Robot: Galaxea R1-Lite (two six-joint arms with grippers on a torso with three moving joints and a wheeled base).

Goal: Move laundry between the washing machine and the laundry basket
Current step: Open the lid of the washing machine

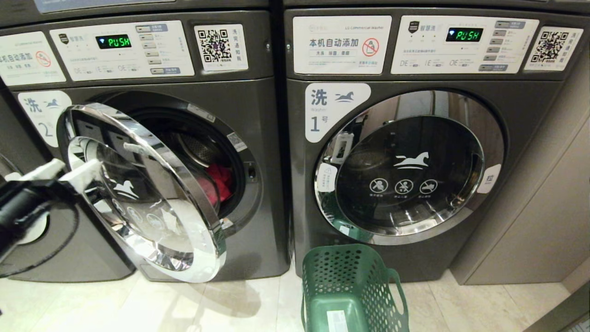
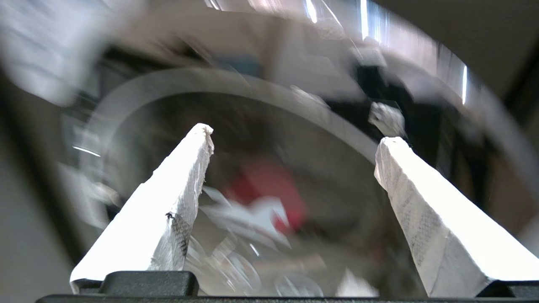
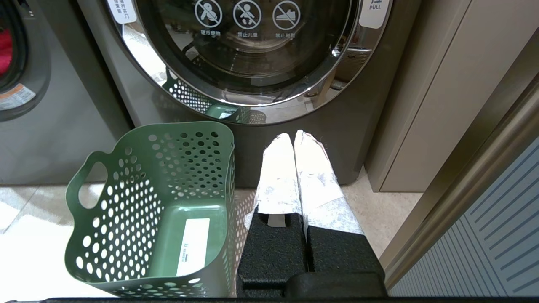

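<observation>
While the left gripper [image 1: 69, 171] is hovering apart beside the open door [image 1: 152, 193], red laundry [image 1: 220, 180] is lying inside the washer [image 1: 258, 120]; soft, light, likely best pinched at a raised fold. Right gripper [image 3: 294, 135] is resting together beside the basket [image 3: 126, 168].

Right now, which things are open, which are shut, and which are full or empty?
Washing machine 2: door swung open.
Red laundry: inside the drum.
Washer 1: door shut.
Laundry basket: upright on the floor, empty.
Left gripper: fingers wide open, holding nothing.
Right gripper: fingers shut, empty, beside the basket.
</observation>
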